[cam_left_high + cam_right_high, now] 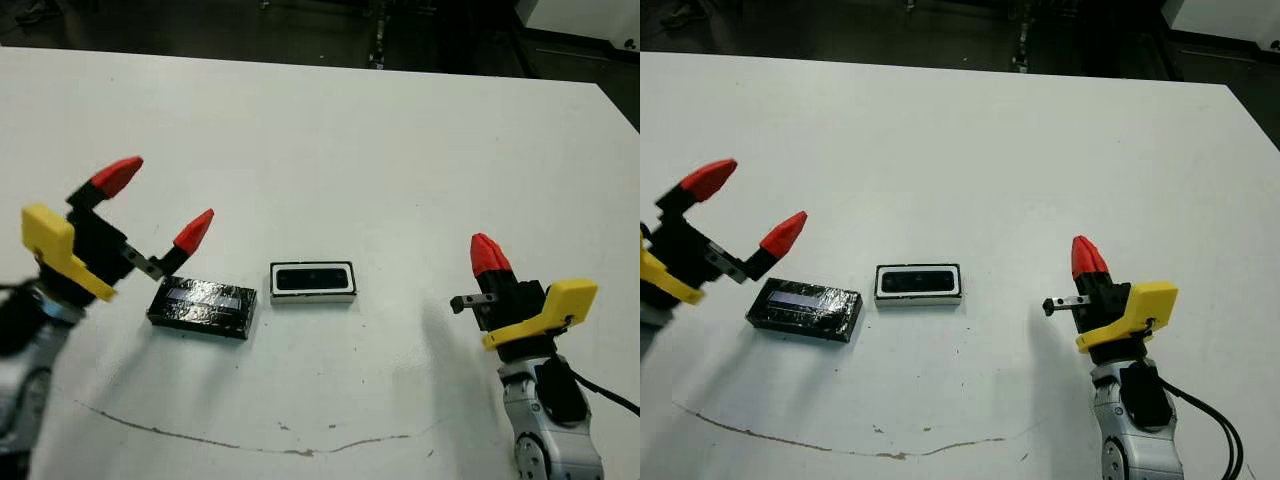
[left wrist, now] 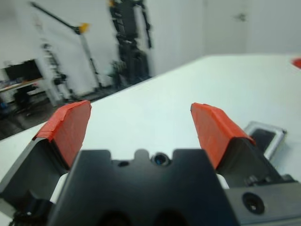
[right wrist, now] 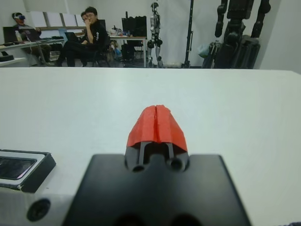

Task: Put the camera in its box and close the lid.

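Camera lies inside the box, near the counter's middle, toward its near edge. Left gripper hovers over the counter's left side, jaws spread wide, empty. The lid lies flat just left of the box. Right gripper hangs well right, jaws pressed together, empty.

A white table fills most of the scene. A thin curved brown mark runs across the table's near part. Beyond the table's far edge, seated people are at desks, with dark stands and equipment alongside them.
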`<state>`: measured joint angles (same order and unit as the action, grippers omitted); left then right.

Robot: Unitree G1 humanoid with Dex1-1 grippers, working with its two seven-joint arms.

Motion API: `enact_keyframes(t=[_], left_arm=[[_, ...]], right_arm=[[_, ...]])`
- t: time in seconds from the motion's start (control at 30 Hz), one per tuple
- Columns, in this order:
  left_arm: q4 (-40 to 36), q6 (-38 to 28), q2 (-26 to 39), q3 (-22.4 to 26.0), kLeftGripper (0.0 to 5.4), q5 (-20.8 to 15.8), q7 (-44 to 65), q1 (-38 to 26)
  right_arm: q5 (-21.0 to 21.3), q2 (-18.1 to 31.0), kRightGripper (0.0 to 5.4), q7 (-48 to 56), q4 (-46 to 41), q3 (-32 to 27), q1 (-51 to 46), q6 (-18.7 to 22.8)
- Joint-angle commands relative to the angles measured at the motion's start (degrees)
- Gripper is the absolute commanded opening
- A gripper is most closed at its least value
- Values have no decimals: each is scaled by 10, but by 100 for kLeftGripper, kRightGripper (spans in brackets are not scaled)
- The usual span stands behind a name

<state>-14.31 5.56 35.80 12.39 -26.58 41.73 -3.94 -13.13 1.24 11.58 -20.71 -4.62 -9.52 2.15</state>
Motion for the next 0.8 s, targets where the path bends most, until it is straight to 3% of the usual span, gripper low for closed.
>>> enact_keyframes(t=[0.03, 0.17, 0.37, 0.5, 0.7, 0.8], left_arm=[[34, 31, 75, -5, 540, -10, 92, -45], [121, 12, 158, -54, 540, 6, 265, -129], [255, -64, 172, -131, 540, 47, 452, -248], [343, -70, 145, -171, 540, -37, 508, -292], [381, -98, 146, -260, 540, -83, 508, -317], [380, -111, 143, -276, 540, -81, 508, -312]], right_arm=[[-2, 1, 2, -10, -5, 4, -4, 10], [12, -2, 2, -24, -4, 11, -3, 0], [38, -10, 2, -40, 3, 19, -8, -28], [33, -13, 2, -37, 11, 20, -9, -46], [37, -16, 2, -43, 12, 23, -13, -53], [37, -18, 2, -43, 14, 24, -14, -60]])
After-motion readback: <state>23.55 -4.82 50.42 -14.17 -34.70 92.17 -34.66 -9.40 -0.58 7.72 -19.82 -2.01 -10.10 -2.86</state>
